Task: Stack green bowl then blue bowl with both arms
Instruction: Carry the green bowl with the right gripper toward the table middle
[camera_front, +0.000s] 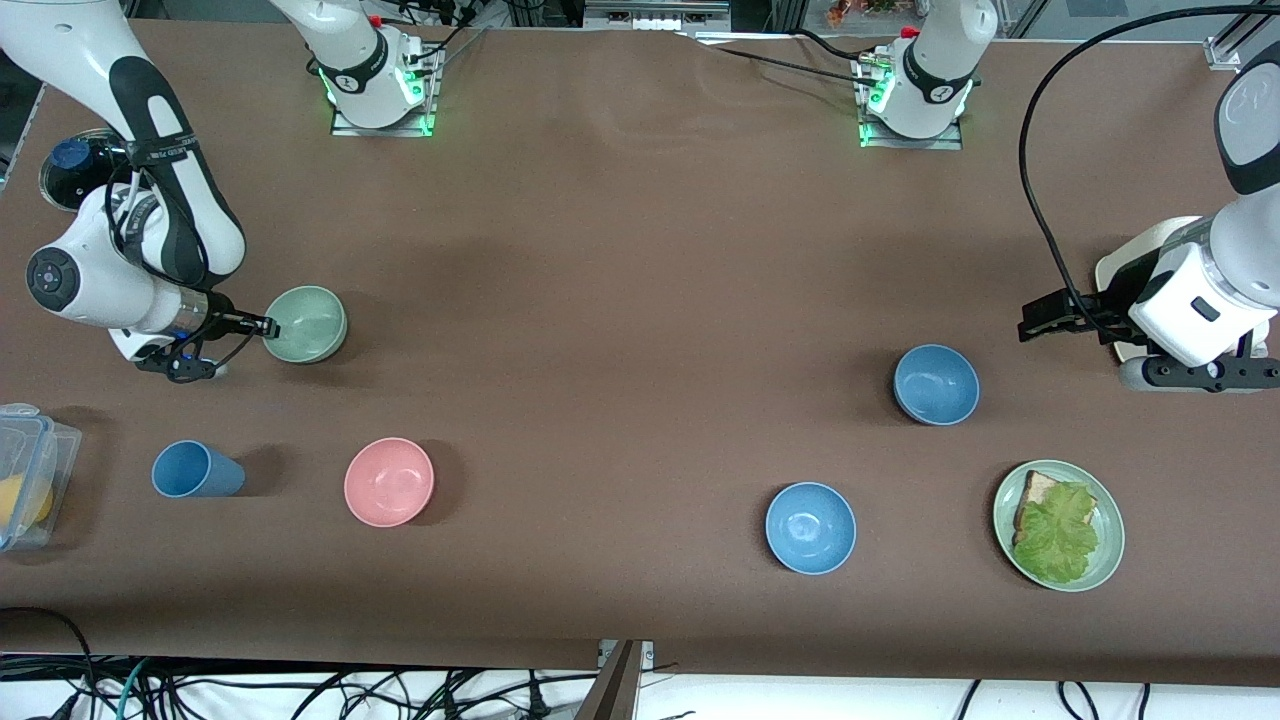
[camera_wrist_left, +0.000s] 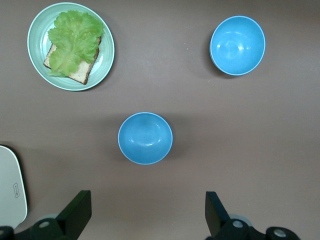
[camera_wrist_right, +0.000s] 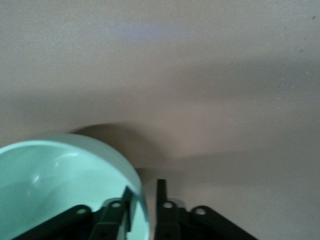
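Your right gripper (camera_front: 262, 325) has its fingers astride the rim of the green bowl (camera_front: 306, 323) at the right arm's end of the table, still closing on it. Your left gripper (camera_wrist_left: 145, 212) hangs spread wide over the table near the blue bowl (camera_front: 936, 384), which sits farther from the front camera than the glossy blue bowl (camera_front: 811, 527).

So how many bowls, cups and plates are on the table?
Bowls: 4 - green bowl, pink bowl, blue bowl, sky-blue bowl
Cups: 1 - blue cup
Plates: 1 - green plate with toast
Total: 6
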